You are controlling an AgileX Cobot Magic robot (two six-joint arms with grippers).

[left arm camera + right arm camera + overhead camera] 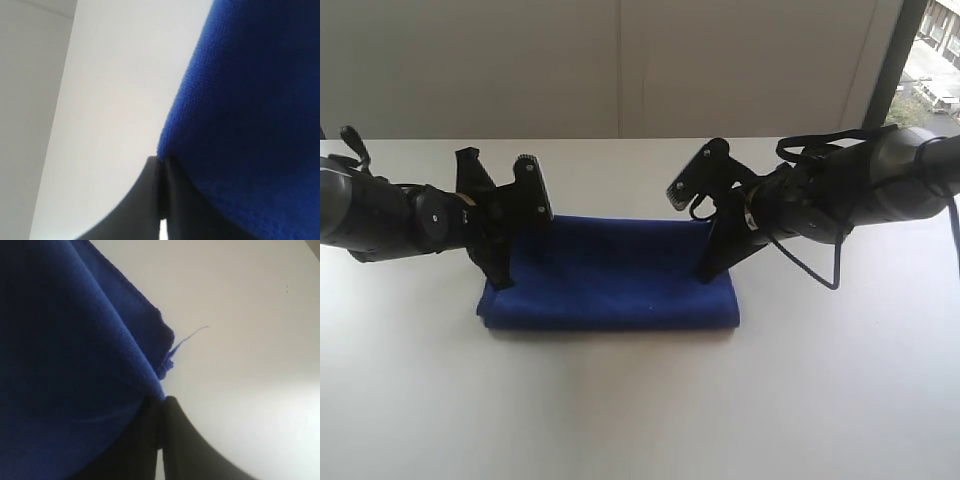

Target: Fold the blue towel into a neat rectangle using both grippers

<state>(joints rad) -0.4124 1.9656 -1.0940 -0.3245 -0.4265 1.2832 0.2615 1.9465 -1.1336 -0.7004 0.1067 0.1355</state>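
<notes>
The blue towel [620,275] lies on the white table as a wide folded rectangle, its rounded fold toward the front. My left gripper [501,280] points almost level at the towel's left edge, and in the left wrist view its jaws [160,161] are shut with the towel [250,125] pinched at the tips. At the right edge my right gripper [706,274] slants down; its jaws [163,401] are shut on the towel [65,365] at a corner. A loose thread [190,335] trails from that corner.
The white table [640,400] extends bare in front of and beside the towel. A pale wall [620,60] stands behind it, and a dark window frame [895,60] rises at the back right.
</notes>
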